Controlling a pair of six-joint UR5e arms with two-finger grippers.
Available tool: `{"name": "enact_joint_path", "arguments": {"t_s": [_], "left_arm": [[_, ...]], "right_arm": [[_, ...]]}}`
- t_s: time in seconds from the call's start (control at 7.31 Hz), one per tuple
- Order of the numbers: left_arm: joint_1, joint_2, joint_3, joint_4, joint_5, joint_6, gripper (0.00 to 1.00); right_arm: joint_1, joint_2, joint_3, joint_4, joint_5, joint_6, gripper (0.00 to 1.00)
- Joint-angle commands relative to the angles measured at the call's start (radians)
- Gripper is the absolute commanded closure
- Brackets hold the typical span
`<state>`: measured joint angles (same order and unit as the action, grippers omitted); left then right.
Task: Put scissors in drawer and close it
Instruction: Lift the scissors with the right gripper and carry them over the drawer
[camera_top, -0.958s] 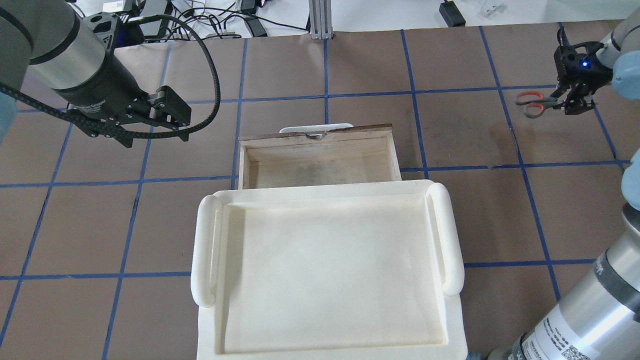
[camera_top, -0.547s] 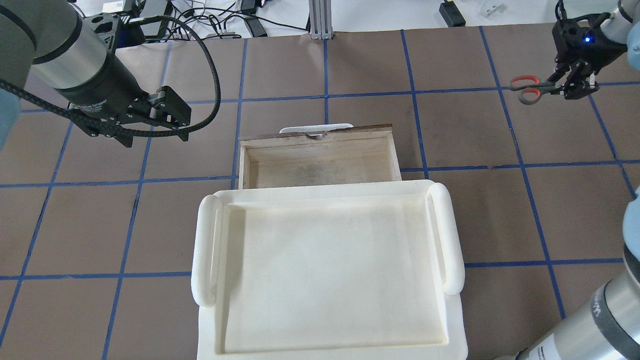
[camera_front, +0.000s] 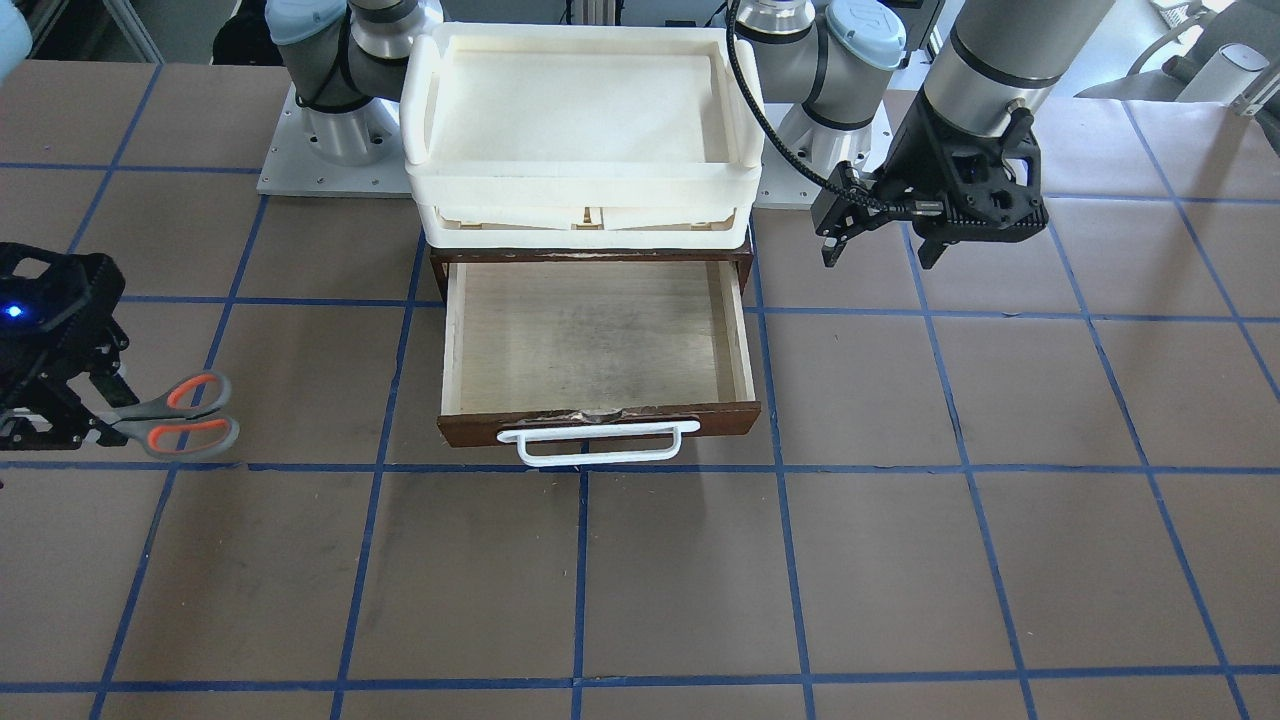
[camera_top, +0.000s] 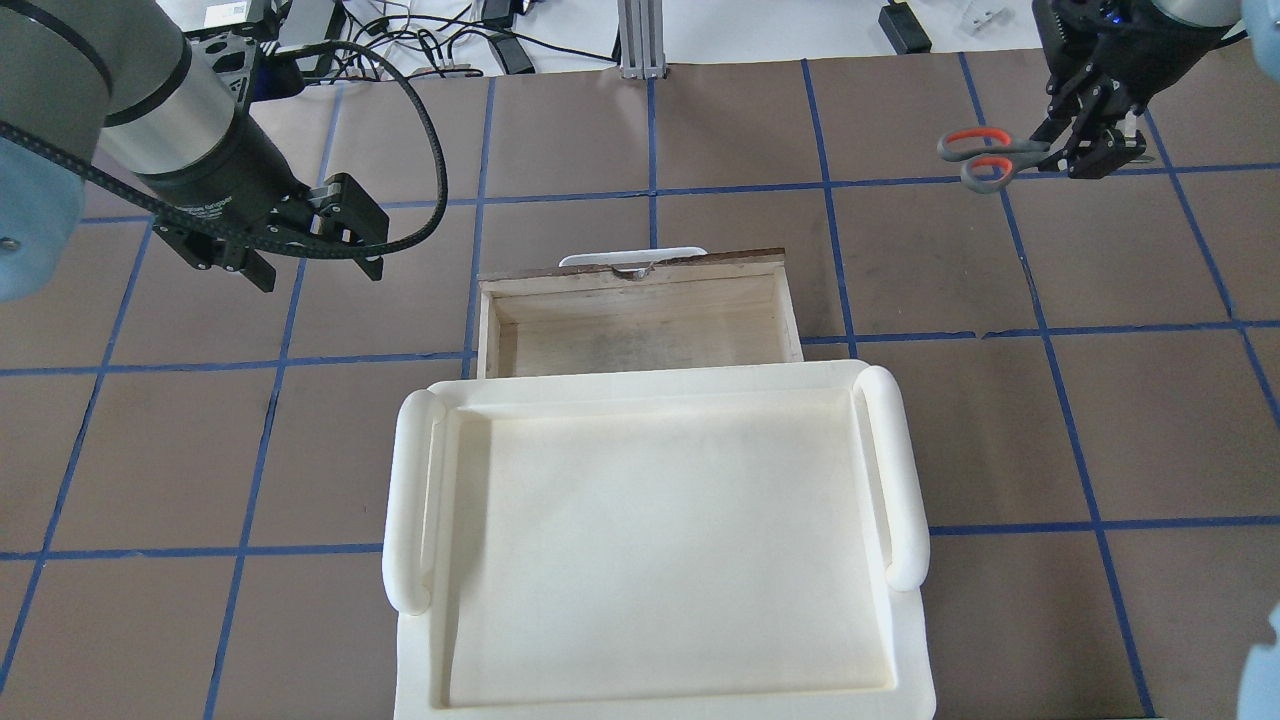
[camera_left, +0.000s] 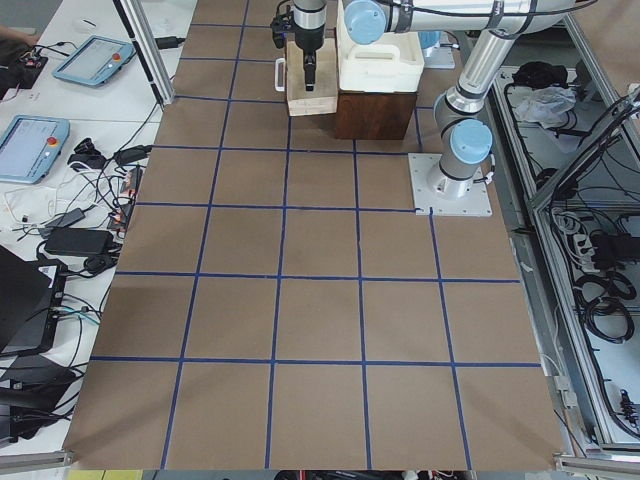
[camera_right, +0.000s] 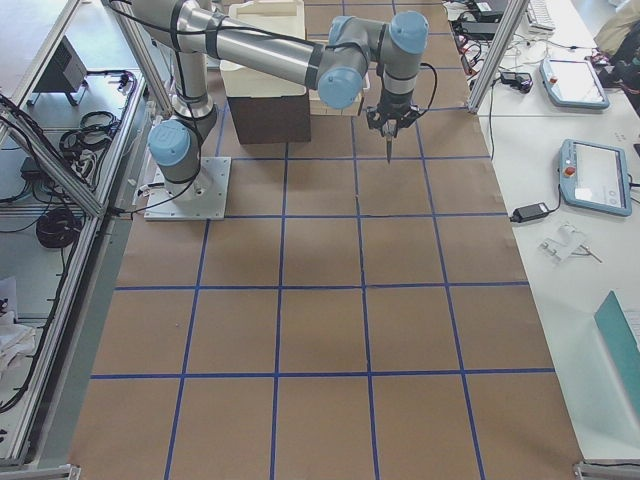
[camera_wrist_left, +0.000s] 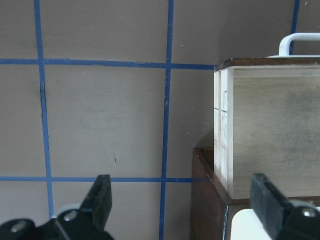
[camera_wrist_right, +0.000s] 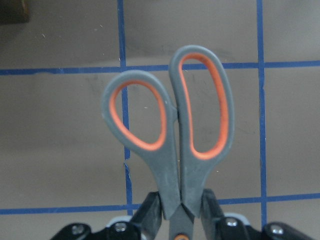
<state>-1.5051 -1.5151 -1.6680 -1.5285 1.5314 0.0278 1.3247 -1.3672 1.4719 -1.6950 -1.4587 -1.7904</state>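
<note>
Fingers (camera_wrist_right: 150, 212) of the right gripper (camera_top: 1078, 155) clamp the scissors (camera_wrist_right: 172, 167) just below the handle loops, apparently off the table, well right of their target. Under a white tray (camera_top: 650, 383), the drawer (camera_front: 600, 340) stands pulled out, ready to receive. Left gripper (camera_top: 320, 272) hangs wide open, empty, beside the drawer, likely waiting to push. Scissor blades stick out past the grip.

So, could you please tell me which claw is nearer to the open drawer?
Left. The left claw hovers open beside the drawer, on its left; the right claw, gripping the scissors, is much farther off on its right.
</note>
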Motion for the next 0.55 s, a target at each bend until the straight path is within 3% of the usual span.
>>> {"name": "enact_joint_path", "arguments": {"t_s": [0.0, 0.41], "left_arm": [[0.0, 0.013, 0.001, 0.002, 0.013, 0.003, 0.0], [0.002, -0.01, 0.001, -0.03, 0.015, 0.003, 0.0]], "right_arm": [[0.144, -0.082, 0.018, 0.073, -0.012, 0.13, 0.88], [0.35, -0.092, 0.056, 0.06, -0.016, 0.346, 0.89]]}}
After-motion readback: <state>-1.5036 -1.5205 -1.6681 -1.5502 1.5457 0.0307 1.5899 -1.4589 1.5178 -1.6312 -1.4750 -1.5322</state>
